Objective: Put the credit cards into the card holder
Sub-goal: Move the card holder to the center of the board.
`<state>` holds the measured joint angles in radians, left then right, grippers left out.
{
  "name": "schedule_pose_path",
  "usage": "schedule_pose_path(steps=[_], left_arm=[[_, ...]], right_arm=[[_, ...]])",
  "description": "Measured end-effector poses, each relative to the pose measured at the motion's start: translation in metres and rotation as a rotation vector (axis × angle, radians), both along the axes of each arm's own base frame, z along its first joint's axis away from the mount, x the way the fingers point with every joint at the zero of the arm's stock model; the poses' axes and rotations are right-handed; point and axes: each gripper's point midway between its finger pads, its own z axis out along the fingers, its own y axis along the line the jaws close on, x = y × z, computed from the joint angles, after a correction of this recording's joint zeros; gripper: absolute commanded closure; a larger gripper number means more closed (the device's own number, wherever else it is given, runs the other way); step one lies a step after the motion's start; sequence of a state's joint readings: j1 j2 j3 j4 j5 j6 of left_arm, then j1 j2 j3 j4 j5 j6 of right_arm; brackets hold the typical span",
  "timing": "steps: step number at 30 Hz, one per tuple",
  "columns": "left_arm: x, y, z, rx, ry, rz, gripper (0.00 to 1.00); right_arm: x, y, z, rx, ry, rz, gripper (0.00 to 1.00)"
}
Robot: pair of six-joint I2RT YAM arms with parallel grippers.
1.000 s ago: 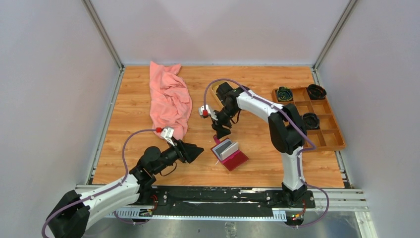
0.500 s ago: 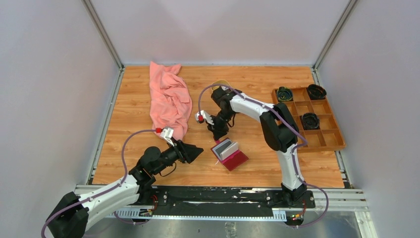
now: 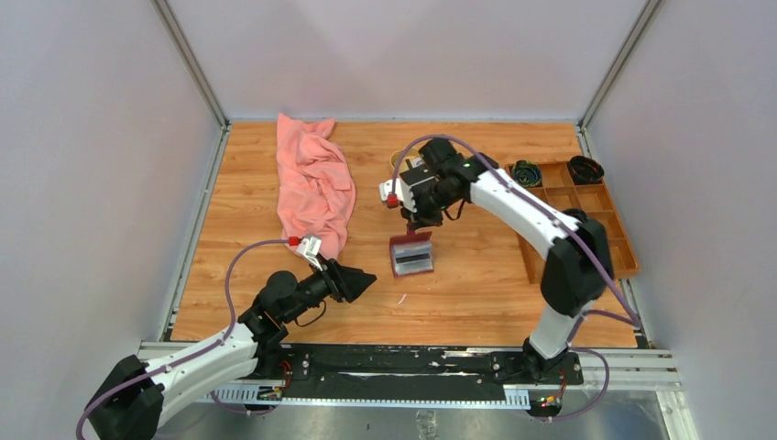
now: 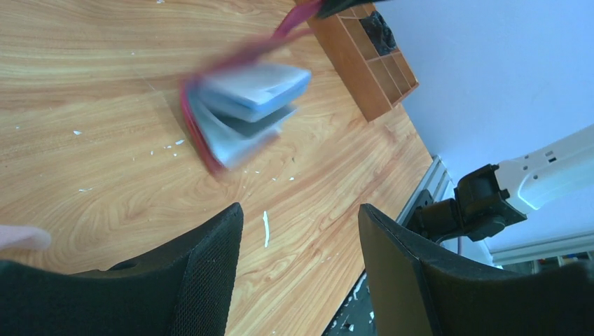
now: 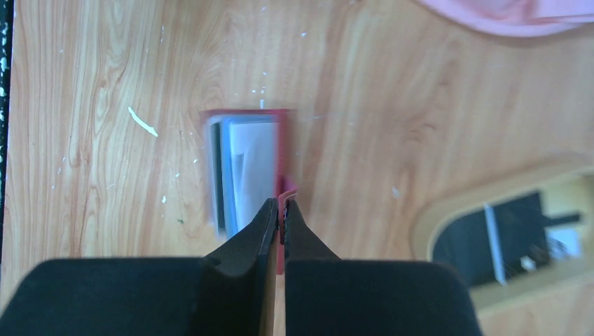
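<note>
**Right gripper has just pinched the card holder's tab and pulled it to a new spot**

The right gripper [image 5: 280,210], wide a second ago, now clamps the thin red tab of the card holder [image 5: 249,168]. The holder has swung away from its earlier spot and is blurred with motion, its stiff grey and pale leaves fanned inside a soft, leather-like cover. No card is in yet. The flat black and white credit cards [image 5: 504,234] lie in the smooth oval dish [image 5: 448,210] nearby. The left gripper [image 4: 300,210] gapes empty over the grained wooden table [image 4: 105,84].
</note>
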<state>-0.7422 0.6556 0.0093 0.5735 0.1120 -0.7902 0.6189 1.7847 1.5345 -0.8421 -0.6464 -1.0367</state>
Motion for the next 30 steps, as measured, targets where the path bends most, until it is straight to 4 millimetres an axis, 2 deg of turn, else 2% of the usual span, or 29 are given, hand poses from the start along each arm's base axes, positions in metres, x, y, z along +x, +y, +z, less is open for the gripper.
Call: schedule_pose_path(steps=[3,5,7,10,13,17,20,23,27,30], left_arm=[[0.000,0.000,0.000,0.000,0.000,0.000,0.35],[0.000,0.000,-0.001,0.002,0.002,0.000,0.35],[0.000,0.000,-0.003,0.007,0.007,0.000,0.35],[0.000,0.000,-0.009,0.023,0.024,-0.002,0.35],[-0.001,-0.003,-0.014,0.041,0.046,-0.015,0.35],[0.001,-0.006,-0.011,0.045,0.050,-0.021,0.35],[0.003,-0.008,-0.007,0.044,0.045,-0.026,0.35],[0.005,-0.010,-0.007,0.052,0.051,-0.028,0.34],[0.007,-0.016,-0.013,0.082,0.077,-0.044,0.34],[0.010,-0.023,-0.011,0.095,0.088,-0.063,0.34]], right_arm=[[-0.002,-0.012,0.033,0.059,-0.093,-0.034,1.00],[-0.011,-0.021,0.038,0.075,-0.109,-0.050,1.00],[-0.022,-0.028,0.025,0.063,-0.080,-0.066,1.00],[-0.036,-0.039,-0.011,0.005,0.005,-0.109,1.00],[-0.046,-0.048,-0.037,-0.049,0.099,-0.176,1.00],[-0.046,-0.045,-0.032,-0.010,0.176,-0.264,1.00],[-0.033,-0.049,-0.017,0.074,0.240,-0.408,0.99],[-0.011,-0.075,-0.012,0.126,0.248,-0.576,0.92],[0.019,-0.120,-0.028,0.103,0.248,-0.845,0.83],[0.031,-0.138,-0.051,0.019,0.232,-0.950,0.79]])
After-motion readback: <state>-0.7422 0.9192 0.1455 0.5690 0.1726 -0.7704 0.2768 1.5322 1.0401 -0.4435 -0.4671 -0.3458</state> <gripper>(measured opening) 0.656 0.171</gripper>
